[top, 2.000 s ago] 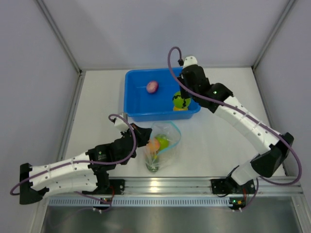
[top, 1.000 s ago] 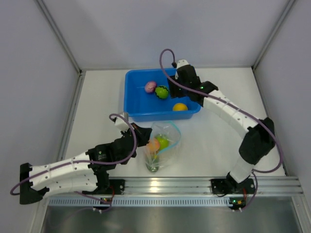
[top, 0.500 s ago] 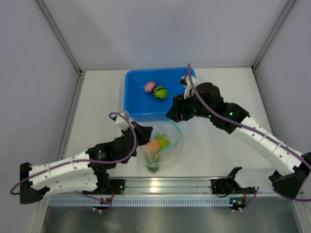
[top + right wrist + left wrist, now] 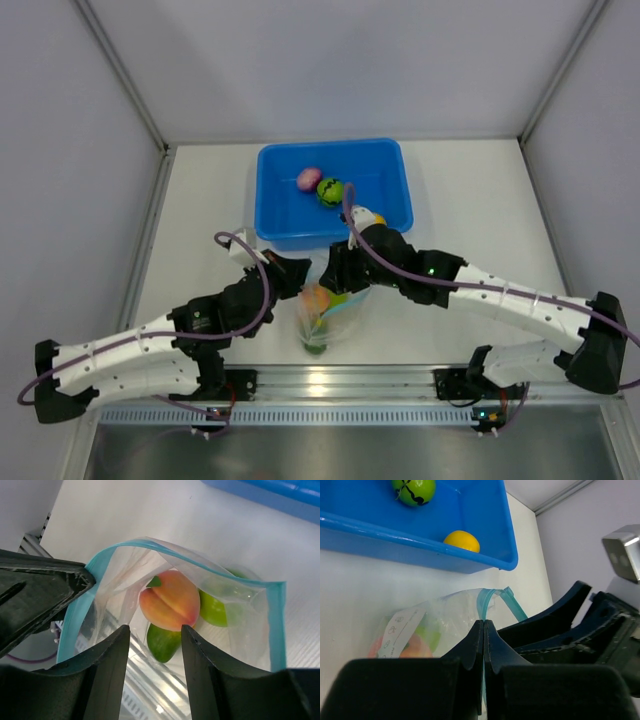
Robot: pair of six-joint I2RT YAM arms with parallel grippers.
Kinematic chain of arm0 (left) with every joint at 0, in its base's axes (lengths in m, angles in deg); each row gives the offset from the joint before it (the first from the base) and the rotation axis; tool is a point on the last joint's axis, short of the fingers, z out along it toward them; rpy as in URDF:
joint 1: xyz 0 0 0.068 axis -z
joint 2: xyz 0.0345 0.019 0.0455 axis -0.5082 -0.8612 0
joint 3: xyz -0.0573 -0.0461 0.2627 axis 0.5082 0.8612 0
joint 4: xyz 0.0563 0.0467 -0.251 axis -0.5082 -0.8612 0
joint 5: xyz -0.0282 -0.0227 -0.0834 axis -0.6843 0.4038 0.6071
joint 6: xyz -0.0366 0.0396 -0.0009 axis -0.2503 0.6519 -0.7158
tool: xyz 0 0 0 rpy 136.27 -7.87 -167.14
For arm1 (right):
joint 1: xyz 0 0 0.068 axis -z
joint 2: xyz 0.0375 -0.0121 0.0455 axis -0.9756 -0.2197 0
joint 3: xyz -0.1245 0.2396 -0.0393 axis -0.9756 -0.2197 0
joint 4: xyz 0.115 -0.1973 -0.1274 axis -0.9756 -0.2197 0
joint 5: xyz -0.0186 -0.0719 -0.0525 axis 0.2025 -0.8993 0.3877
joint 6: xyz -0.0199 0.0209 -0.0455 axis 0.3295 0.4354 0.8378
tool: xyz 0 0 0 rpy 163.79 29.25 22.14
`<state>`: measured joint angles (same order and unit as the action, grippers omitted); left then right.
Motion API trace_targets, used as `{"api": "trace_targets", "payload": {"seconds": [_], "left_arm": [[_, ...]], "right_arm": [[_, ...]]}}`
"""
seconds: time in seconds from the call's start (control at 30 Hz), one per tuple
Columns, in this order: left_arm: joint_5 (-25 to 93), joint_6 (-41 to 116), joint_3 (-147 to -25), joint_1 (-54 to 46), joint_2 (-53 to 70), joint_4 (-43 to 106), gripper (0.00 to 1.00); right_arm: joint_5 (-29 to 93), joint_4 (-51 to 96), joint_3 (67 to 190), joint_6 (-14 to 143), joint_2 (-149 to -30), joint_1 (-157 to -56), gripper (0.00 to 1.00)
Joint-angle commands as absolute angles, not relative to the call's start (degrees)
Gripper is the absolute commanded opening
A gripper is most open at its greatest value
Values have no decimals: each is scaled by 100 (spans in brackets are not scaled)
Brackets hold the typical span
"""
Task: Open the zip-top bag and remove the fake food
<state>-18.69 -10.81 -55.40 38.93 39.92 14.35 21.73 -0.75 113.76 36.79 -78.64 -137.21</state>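
The zip-top bag (image 4: 335,308) lies on the bench (image 4: 200,200), at 6 o'clock from the blue tub (image 4: 275,195). The left pincer (image 4: 483,630) is closed, pinching the bag rim at the bag's 10 o'clock. The right pincer (image 4: 155,632) is spread, directly over the open mouth. Fake food (image 4: 170,605) in the bag: one peach piece, two green. Three more pieces sit in the tub.

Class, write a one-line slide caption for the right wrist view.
Open right gripper hovers above the open zip-top bag; peach and green fruits inside.
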Motion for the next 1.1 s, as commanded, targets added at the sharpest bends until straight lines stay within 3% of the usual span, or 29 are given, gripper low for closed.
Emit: {"api": "trace_targets", "payload": {"seconds": [0.0, 0.5, 0.93, 1.07], "left_arm": [[-1900, -1112, -5605, 3915, 4103, 1554, 0], [-1882, -1156, -5473, 3915, 4103, 1554, 0], [-1891, -1059, -5323, 3915, 4385, 1545, 0], [-1821, -1024, -5332, 3915, 4367, 1545, 0]], "right_arm": [[1771, 629, 11216, 3215, -8089, -13996, 46], [1147, 1262, 11137, 2599, -9152, -14507, 54], [1392, 1597, 11312, 2687, -10180, -14525, 71], [1262, 1544, 11374, 2669, -10418, -14525, 83]]}}
